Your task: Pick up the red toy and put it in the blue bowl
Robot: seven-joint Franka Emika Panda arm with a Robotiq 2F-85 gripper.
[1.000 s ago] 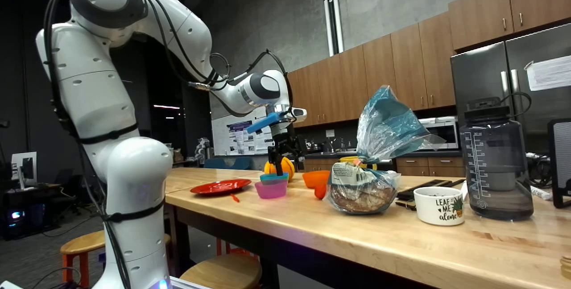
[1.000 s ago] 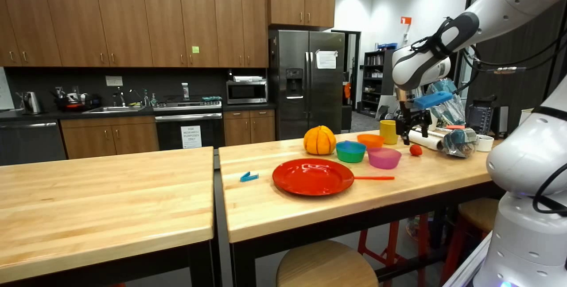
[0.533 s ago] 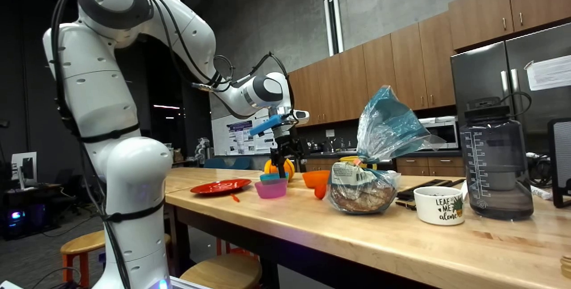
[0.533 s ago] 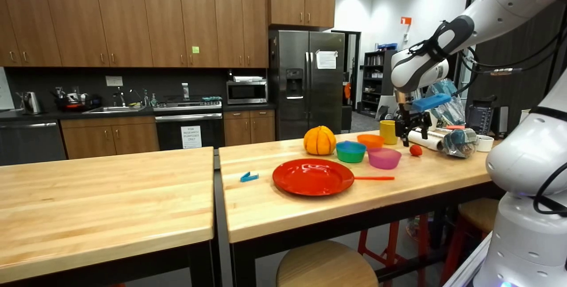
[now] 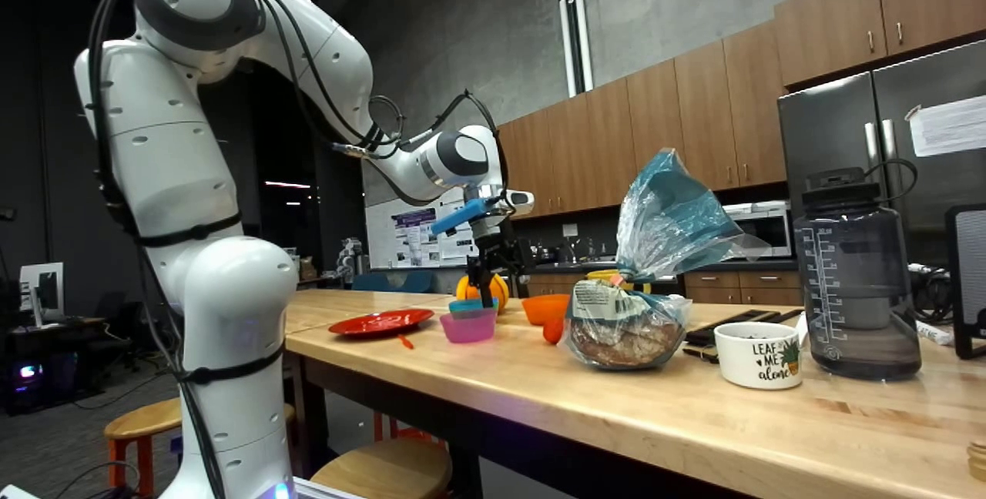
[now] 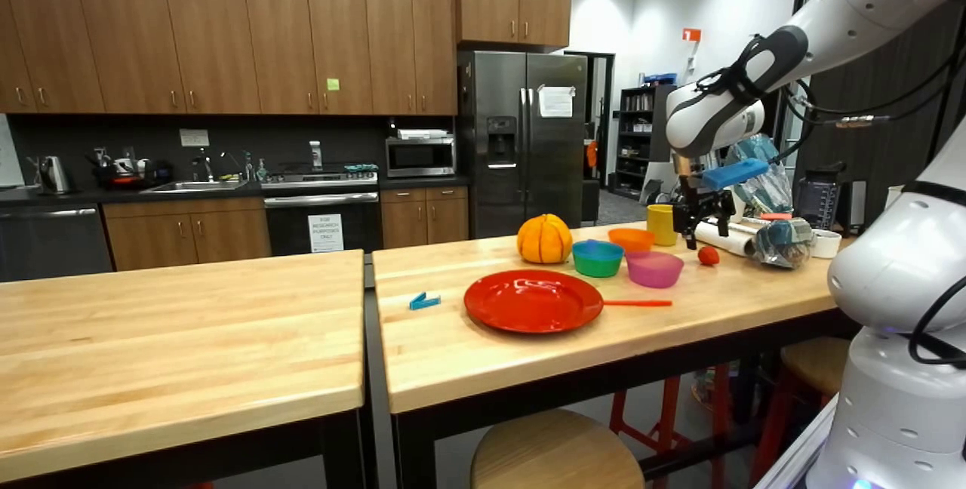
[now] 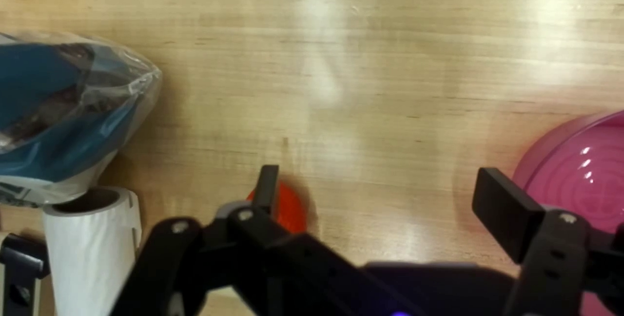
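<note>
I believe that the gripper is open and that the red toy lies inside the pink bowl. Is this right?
Not quite: the red toy lies on the table, outside the pink bowl, as both exterior views show. The gripper is indeed open.

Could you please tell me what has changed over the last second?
In an exterior view, the tool has moved slightly down and toward the picture's right, with no visible motion in the last half-second. Nothing was taken hold of or let go; the jaws stay open. The red toy, teal bowl, magenta bowl and red plate stayed put.
</note>
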